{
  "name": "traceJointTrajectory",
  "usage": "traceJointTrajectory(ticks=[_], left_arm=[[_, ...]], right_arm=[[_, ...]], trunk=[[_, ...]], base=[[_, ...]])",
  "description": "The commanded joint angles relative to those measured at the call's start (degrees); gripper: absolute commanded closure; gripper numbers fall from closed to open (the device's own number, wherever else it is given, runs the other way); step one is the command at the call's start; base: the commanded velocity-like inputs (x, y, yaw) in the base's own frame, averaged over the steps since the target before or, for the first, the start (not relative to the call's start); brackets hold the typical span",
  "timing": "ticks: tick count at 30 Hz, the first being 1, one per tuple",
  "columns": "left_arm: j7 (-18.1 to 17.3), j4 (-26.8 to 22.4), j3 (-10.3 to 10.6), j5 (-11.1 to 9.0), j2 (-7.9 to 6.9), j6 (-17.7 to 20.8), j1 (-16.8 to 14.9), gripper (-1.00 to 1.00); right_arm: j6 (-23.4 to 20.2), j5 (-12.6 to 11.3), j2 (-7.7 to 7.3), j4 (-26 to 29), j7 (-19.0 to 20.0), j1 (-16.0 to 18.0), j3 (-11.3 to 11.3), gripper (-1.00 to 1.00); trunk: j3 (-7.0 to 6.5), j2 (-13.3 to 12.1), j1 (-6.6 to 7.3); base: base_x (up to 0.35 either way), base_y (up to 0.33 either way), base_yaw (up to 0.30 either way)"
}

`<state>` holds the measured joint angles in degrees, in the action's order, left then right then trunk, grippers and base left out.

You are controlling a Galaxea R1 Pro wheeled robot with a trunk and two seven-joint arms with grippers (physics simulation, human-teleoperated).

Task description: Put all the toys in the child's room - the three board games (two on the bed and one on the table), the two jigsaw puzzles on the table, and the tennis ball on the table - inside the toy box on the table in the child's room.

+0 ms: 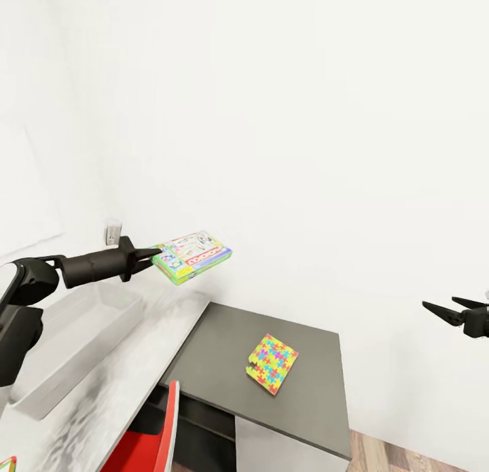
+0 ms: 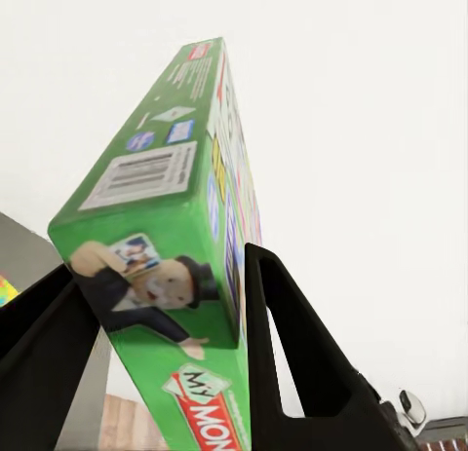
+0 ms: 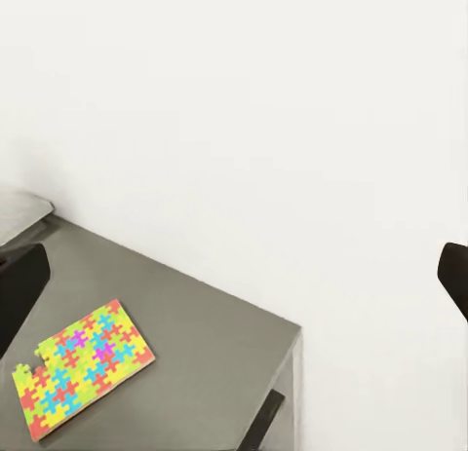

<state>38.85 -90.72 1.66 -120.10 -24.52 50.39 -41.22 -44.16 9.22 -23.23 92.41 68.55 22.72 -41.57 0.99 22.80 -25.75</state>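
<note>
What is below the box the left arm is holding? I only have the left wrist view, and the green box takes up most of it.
Observer: In the head view the board game is up in the air, pinched at one corner by the left gripper, past the far end of a long white bin on the white counter.
Operator: Is anything else waiting nearby?
Observer: Yes, a colourful jigsaw puzzle lies flat on the grey table to the right of the bin.
Operator: And the other arm?
Observer: The right gripper hangs in the air beyond the table's right edge, its fingers spread and holding nothing.
</note>
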Motion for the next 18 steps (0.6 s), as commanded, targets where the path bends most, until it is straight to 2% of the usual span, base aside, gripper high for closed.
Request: traceJointTrajectory(ticks=[1,5,18], left_arm=[[0.6,0.0,0.0,-0.9,-0.03,-0.2,0.2,1.0],[0.6,0.0,0.0,-2.1,-0.03,-0.2,0.2,1.0],[0.2,0.1,0.0,-1.7,-0.23,-0.3,0.5,1.0]], right_arm=[[-0.4,0.5,0.27,0.1,0.6,0.2,-0.1,-1.0],[-0.4,0.5,0.27,0.1,0.6,0.2,-0.1,-1.0],[-0.3,0.5,0.48,0.1,0.5,0.2,0.1,-1.0]], trunk=[[0.1,0.1,-0.04],[0.1,0.1,-0.04],[0.1,0.1,-0.04]], base=[[0.0,0.0,0.0],[0.0,0.0,0.0],[0.0,0.0,0.0]])
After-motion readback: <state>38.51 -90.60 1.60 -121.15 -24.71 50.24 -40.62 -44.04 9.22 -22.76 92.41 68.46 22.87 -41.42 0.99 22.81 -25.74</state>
